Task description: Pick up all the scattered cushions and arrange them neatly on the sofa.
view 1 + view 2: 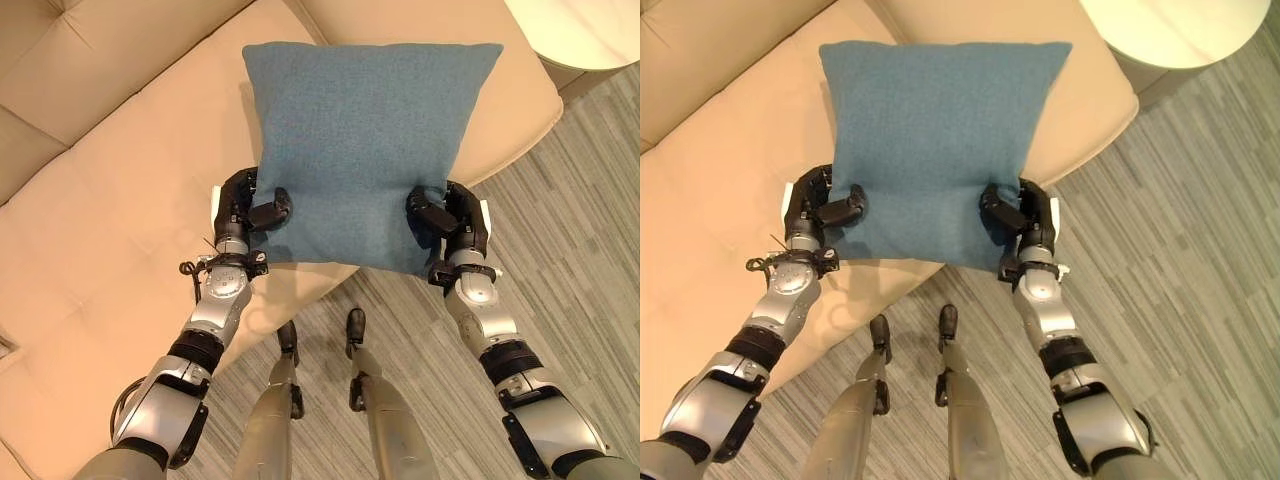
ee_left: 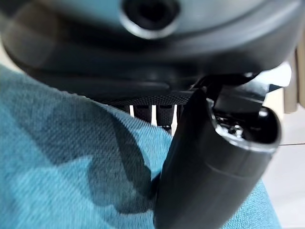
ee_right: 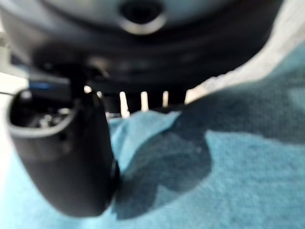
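A square teal cushion [image 1: 365,140] hangs flat above the beige sofa's seat [image 1: 110,250], held by its near edge. My left hand [image 1: 243,205] pinches the cushion's near left corner, its thumb pressed on top of the cloth and its fingers beneath. My right hand [image 1: 450,218] grips the near right corner the same way. In the left wrist view the thumb [image 2: 209,167] presses into the teal cloth [image 2: 62,157]. In the right wrist view the thumb [image 3: 66,157] bears on the teal cloth [image 3: 228,176] too.
The sofa's backrest [image 1: 60,90] runs along the upper left. A pale round table [image 1: 580,30] stands at the upper right. Grey striped carpet [image 1: 570,240] lies to the right of the seat's rounded end.
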Controlling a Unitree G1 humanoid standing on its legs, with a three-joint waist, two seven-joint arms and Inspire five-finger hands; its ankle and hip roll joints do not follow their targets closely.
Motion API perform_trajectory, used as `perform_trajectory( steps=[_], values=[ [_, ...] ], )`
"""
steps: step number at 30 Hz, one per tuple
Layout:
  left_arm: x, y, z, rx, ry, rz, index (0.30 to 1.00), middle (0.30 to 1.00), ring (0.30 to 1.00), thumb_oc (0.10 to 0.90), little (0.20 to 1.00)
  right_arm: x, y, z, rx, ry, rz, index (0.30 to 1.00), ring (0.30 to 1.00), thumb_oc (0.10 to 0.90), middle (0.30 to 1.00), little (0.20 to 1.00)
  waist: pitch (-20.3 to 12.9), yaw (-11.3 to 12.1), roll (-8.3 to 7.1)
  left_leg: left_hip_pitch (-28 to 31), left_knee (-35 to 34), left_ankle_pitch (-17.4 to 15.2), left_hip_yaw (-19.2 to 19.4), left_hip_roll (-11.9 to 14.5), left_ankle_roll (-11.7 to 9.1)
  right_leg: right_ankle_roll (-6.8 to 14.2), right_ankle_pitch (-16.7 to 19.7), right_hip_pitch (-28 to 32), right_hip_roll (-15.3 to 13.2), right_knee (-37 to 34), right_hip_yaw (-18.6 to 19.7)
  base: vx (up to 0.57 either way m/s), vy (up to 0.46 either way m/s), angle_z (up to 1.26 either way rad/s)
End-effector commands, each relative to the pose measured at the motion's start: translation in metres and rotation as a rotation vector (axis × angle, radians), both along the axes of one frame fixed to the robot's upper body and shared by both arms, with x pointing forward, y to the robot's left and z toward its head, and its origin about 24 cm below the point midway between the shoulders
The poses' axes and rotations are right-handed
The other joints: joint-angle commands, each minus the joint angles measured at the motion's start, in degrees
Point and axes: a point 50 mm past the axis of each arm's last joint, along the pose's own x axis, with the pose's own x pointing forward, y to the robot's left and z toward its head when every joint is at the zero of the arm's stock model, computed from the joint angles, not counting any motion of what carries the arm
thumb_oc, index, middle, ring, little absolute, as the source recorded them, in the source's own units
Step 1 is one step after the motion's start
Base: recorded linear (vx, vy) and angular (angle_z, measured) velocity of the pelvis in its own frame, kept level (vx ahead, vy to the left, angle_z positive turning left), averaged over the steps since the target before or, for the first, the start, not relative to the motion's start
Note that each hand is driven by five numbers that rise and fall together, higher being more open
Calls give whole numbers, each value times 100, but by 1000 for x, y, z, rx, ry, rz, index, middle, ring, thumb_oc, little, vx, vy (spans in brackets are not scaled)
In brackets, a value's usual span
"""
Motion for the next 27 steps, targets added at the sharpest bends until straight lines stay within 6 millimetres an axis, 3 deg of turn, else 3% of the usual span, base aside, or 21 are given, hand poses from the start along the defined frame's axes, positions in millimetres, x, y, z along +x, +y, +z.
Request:
perform_trajectory(
  steps=[1, 7, 8, 13, 21, 24, 26, 27],
  values=[
    [-14, -30, -10, -65, -39, -118, 300, 300, 300, 400, 300, -10, 44, 11, 0, -143, 186, 300, 300, 400, 300, 300, -602, 65, -84, 106, 50, -378, -201, -227, -121, 723, -309, 178, -359, 106, 169, 50, -45, 1],
    [-34, -26, -32, -56, 4, -137, 300, 300, 300, 400, 300, -31, 38, -10, -18, -114, 193, 300, 300, 400, 300, 300, -786, 92, -54, 593, -83, -418, -219, -164, -127, 697, -415, 715, -341, 14, 89, 53, -56, 8],
    [-49, -25, -48, -61, 44, -153, 300, 300, 300, 400, 300, -46, 34, -23, -46, -93, 194, 300, 300, 400, 300, 300, -933, 94, -30, 905, -172, -438, -245, -124, -128, 679, -533, 1053, -283, -47, 3, 62, -86, 22],
    [-67, -22, -65, -75, 93, -167, 300, 300, 300, 400, 300, -65, 24, -34, -91, -75, 187, 300, 300, 400, 300, 300, -1060, 99, 42, 1247, -162, -475, -339, -51, -186, 613, -797, 1430, -242, 87, -155, 21, -95, 21],
    [-101, -14, -95, -113, 193, -206, 300, 300, 300, 400, 300, -92, 1, -43, -219, -34, 174, 300, 300, 400, 300, 300, -1147, 179, 69, 1431, 532, -524, -538, 61, -434, 427, -1253, 2212, -291, 312, -802, 2, -76, 52],
    [-109, -13, -106, -139, 242, -200, 300, 300, 300, 400, 300, -96, -6, -43, -224, -28, 149, 300, 300, 400, 300, 300, -1222, 184, 3, 1336, 768, -511, -141, 132, -413, 410, -1285, 2451, -382, 225, -1128, -6, -14, 29],
    [-118, -8, -115, -128, 279, -194, 300, 300, 300, 400, 300, -99, -7, -42, -222, -31, 145, 300, 300, 400, 300, 300, -1367, 165, -68, 1352, 882, -634, 560, 249, -274, 426, -1262, 2611, -439, 135, -1328, 86, 65, 107],
    [-122, -6, -118, -123, 295, -187, 300, 300, 300, 400, 300, -99, -5, -42, -222, -31, 154, 300, 300, 400, 300, 300, -1417, 179, -76, 1411, 842, -687, 609, 239, -239, 441, -1259, 2643, -437, 126, -1334, 170, 113, 76]
  ],
)
